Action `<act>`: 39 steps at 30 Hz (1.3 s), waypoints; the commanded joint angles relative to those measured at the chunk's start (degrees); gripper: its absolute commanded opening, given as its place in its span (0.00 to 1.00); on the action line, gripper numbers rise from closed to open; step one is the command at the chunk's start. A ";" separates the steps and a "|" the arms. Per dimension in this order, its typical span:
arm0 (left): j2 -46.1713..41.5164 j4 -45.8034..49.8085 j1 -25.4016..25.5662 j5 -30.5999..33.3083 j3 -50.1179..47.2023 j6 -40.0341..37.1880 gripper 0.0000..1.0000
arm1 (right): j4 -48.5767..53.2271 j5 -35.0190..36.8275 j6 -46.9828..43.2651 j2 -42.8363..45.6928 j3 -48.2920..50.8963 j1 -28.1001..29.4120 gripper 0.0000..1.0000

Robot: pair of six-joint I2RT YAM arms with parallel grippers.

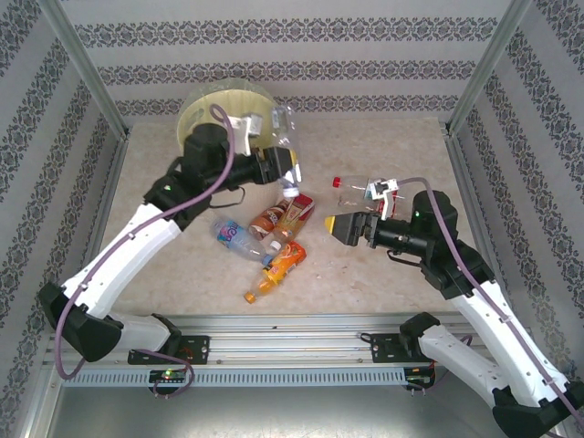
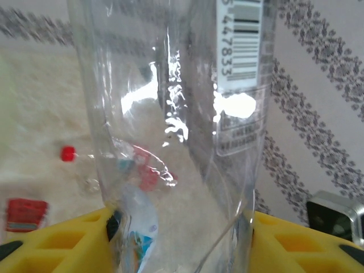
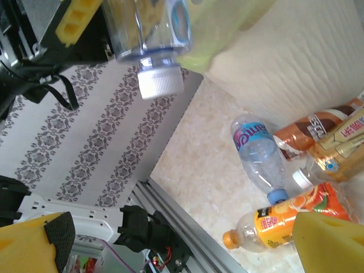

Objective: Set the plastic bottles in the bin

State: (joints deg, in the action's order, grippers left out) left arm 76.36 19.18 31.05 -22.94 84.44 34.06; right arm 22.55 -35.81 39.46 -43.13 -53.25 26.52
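My left gripper is shut on a clear plastic bottle, held just right of the bin, white cap pointing down. In the left wrist view the clear bottle stands between the yellow fingers. My right gripper hangs open over the table with nothing between its fingers. Below it lie a blue-label bottle, an orange bottle and a brown bottle. The held bottle and the bin's yellow bag show at the top of the right wrist view.
A clear bottle with a red cap lies by the right wrist. A red-and-gold labelled bottle sits with the pile at mid-table. Patterned walls and metal posts close in the table; an aluminium rail runs along the near edge.
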 commanded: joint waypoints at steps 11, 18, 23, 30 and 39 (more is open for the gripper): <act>11.89 29.42 -9.30 18.77 26.53 -26.59 0.55 | 1.95 -0.40 -2.10 -0.52 -3.24 1.09 0.98; 18.97 29.21 -13.54 20.71 27.94 -30.69 0.55 | 4.25 -0.23 -3.51 -0.43 -3.35 1.25 0.98; 22.26 28.60 -14.43 21.15 27.14 -34.09 0.55 | 4.68 -0.33 -3.85 -0.92 -2.88 1.25 0.98; 25.24 31.23 -14.40 22.01 25.80 -37.74 0.59 | 4.70 0.33 -3.86 -1.12 -2.05 1.32 0.98; 26.85 33.24 -14.42 21.26 24.87 -38.92 0.70 | 4.16 0.66 -3.17 -0.82 -0.97 1.34 0.98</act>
State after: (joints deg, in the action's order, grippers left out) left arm 103.46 50.22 17.12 -2.09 109.71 -3.42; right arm 27.29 -35.81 36.91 -44.29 -54.81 27.27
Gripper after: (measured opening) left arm 0.688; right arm 0.982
